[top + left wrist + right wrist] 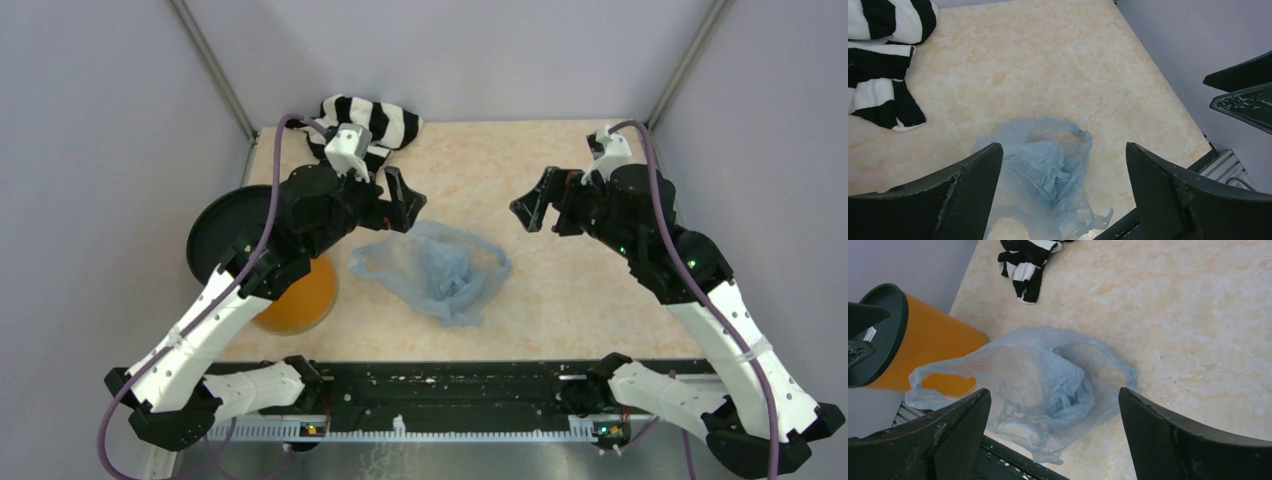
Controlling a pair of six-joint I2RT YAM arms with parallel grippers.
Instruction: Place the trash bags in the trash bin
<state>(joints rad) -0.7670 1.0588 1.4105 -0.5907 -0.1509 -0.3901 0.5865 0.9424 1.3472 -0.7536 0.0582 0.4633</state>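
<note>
The light-blue trash bag (440,270) lies crumpled on the beige table, near the front centre. It also shows in the left wrist view (1048,175) and the right wrist view (1038,380). The orange trash bin (300,300) stands at the table's left edge, partly under my left arm; the right wrist view shows it (933,345) just left of the bag, with a black round top. My left gripper (405,205) (1063,150) is open and empty, above the bag's far left edge. My right gripper (535,205) (1054,392) is open and empty, to the right of the bag.
A black-and-white striped cloth (375,125) lies at the back left of the table. The bin's black round top (215,235) shows at the left edge. Grey walls close in the left, right and back sides. A black rail (450,385) runs along the front edge.
</note>
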